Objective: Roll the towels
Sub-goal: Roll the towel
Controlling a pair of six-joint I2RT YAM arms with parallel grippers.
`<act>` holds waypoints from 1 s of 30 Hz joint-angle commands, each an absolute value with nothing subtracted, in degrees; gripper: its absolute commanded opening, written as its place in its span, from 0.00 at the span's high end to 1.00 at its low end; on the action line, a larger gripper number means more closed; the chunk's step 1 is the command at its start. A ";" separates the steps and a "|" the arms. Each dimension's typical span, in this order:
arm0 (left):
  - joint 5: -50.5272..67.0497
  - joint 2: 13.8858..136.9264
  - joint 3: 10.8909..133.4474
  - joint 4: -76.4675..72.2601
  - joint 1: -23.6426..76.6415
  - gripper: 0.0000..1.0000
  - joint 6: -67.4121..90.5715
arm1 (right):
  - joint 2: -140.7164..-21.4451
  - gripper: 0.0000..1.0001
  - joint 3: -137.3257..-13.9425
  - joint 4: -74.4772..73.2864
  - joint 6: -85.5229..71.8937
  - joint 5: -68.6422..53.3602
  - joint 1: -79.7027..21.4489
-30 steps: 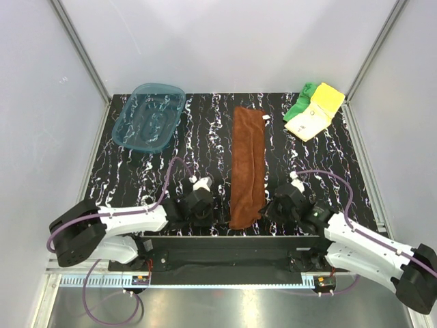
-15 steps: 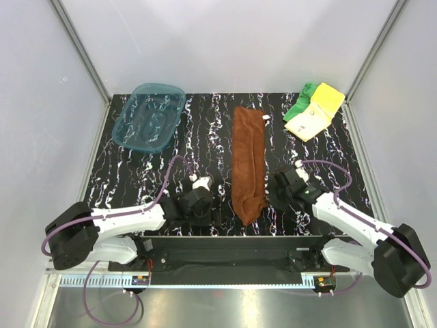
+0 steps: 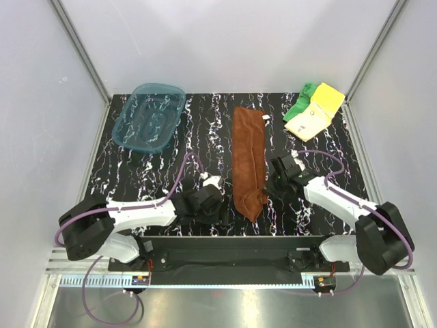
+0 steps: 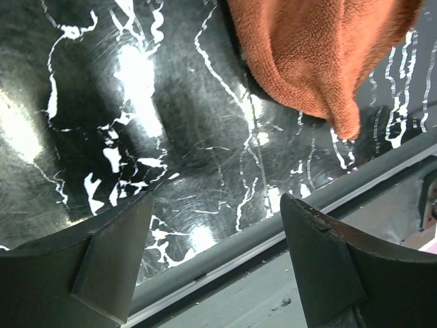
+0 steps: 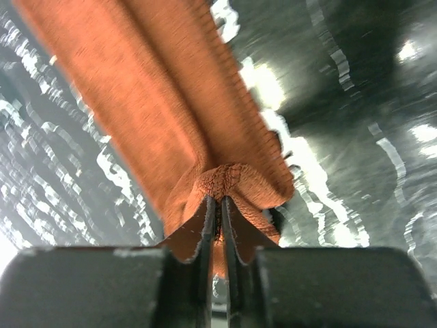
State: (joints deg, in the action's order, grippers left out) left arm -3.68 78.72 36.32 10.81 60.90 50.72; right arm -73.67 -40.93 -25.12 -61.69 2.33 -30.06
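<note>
- My right jaws grip the near end of the long rust-brown cloth towel (image 3: 248,154), now carried up the desk (image 3: 205,137): the roll seems begun.
- Left jaws gape, empty.

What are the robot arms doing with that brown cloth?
The right claw is pinching the near end of the rust-brown towel, which is bunched up there like the start of a roll. The left claw is open beside that end, holding nothing. The yellow towel and green towel lie in the far right corner, not rolled yet.
</note>
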 commanded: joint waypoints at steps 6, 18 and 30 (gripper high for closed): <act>-3.78 78.22 37.44 9.05 61.17 0.20 49.75 | -77.94 0.80 -39.90 -21.27 -56.53 4.40 -23.47; -3.60 79.28 37.27 8.17 61.17 0.20 49.66 | -81.84 0.19 -41.40 -18.72 -53.53 1.14 -23.55; -3.78 78.93 35.95 7.21 61.17 0.20 49.92 | -62.86 0.12 -29.30 -21.97 -51.41 -2.19 -24.16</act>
State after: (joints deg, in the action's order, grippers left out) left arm -3.68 78.94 36.23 9.74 60.90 50.54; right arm -65.28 -34.96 -21.15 -52.14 0.38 -23.53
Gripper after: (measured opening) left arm 0.805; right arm 0.881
